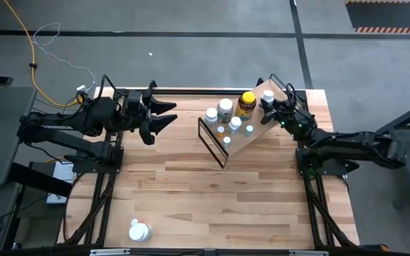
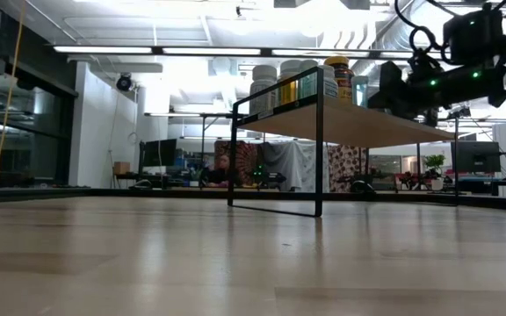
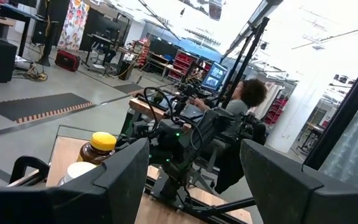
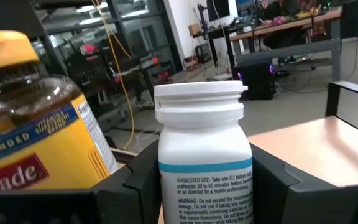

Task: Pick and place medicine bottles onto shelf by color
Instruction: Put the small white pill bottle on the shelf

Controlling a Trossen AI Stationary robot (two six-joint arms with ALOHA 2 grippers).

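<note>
Fingers of your right gripper [image 4: 204, 186] sit on either side of a white-capped bottle [image 4: 202, 149], closed in on its body, over the far right end of the shelf [image 1: 258, 135]. In the overhead view that bottle [image 1: 267, 96] shows at the back corner of the board, just right of the amber bottle with the yellow cap [image 1: 246, 103]. The wrist camera shows the amber bottle [image 4: 33, 118] just beside the held one, so there is little margin on that side.

I can't tell whether the bottle's base is already resting on the board. To do this step well, lower straight down until it sits flat, then part the fingers only enough to clear the label and lift off vertically, away from the amber neighbour. A sideways exit could tip either bottle.

The other white bottles [image 1: 225, 117] are clustered toward the shelf's near end. One more white bottle [image 1: 139, 231] lies on the table [image 1: 212, 206] near the front left edge, well apart from the shelf, and looks like the next pick.

Your left gripper [image 1: 164, 116] waits with fingers spread, empty, near the back left of the table.
</note>
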